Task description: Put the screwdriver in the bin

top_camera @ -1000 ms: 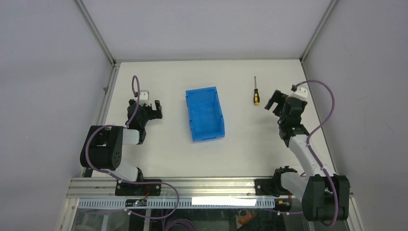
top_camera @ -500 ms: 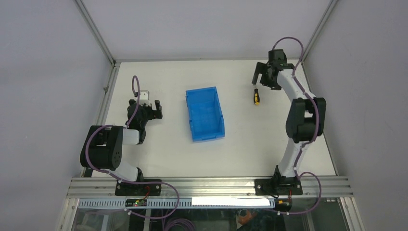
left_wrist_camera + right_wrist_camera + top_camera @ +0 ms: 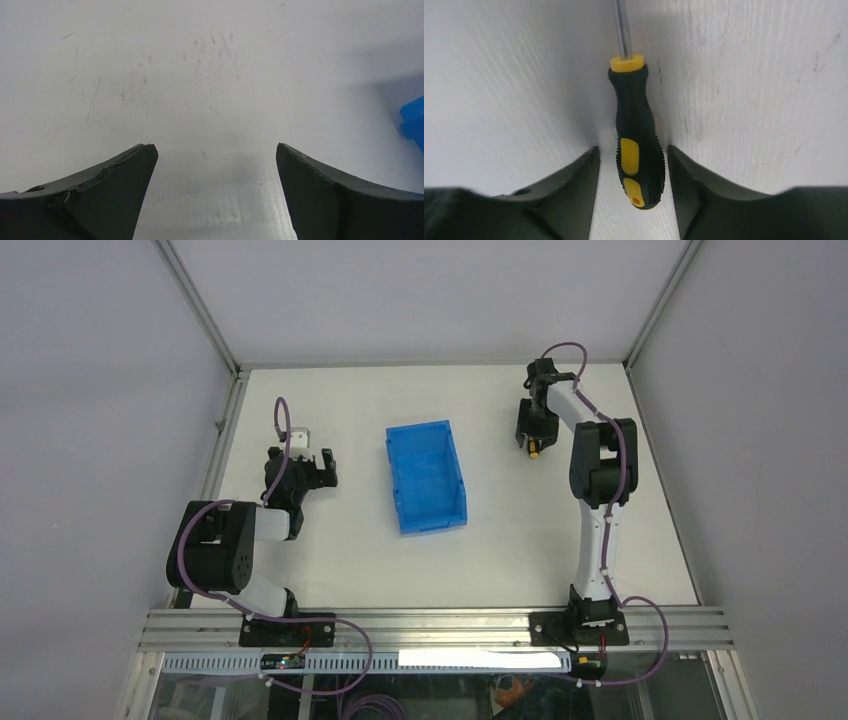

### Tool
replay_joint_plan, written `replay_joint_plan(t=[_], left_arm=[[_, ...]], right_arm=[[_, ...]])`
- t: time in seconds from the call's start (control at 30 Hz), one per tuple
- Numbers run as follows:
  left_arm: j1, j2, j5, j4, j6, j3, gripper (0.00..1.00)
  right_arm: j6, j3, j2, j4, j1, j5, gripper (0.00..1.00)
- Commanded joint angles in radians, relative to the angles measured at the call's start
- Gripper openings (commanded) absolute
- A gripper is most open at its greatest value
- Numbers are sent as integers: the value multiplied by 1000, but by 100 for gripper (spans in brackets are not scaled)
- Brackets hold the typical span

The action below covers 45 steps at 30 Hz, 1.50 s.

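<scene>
The screwdriver [image 3: 636, 135] lies flat on the white table at the back right, its black-and-yellow handle toward my right wrist camera and its metal shaft pointing away. My right gripper [image 3: 633, 150] is lowered over it with one finger on each side of the handle. A narrow strip of table shows on both sides, wider on the left. From above, the right gripper [image 3: 528, 432] covers most of the screwdriver [image 3: 533, 451]; only a yellow bit shows. The blue bin [image 3: 396, 480] stands open-topped at the table's middle. My left gripper [image 3: 314, 462] rests open left of it, holding nothing.
In the left wrist view a blue corner of the bin [image 3: 414, 120] shows at the right edge, beyond scratched white table. Grey walls and aluminium frame posts [image 3: 200, 310] close in the table at the back and sides.
My right arm has reached from the right side to the back of the table and come down over the screwdriver. Its jaws have narrowed from wide open around the handle. The left arm has not moved.
</scene>
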State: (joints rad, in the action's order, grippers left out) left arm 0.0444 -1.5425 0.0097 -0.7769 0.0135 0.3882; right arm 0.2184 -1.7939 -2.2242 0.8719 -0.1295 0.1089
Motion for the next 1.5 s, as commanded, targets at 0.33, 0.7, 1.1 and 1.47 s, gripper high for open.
replay_joint_plan(t=[0.33, 0.7, 1.1, 1.47], left_arm=[[-1, 35, 20, -30, -12, -6, 99], [-1, 35, 20, -30, -12, -6, 99], [-1, 35, 20, -30, -11, -6, 99], [-1, 35, 21, -30, -12, -6, 99]], right_arm=[[-5, -115, 161, 121, -68, 187, 0], [137, -255, 378, 399, -322, 264, 0], [298, -150, 437, 253, -662, 202, 0], [378, 67, 338, 86, -794, 321, 0]])
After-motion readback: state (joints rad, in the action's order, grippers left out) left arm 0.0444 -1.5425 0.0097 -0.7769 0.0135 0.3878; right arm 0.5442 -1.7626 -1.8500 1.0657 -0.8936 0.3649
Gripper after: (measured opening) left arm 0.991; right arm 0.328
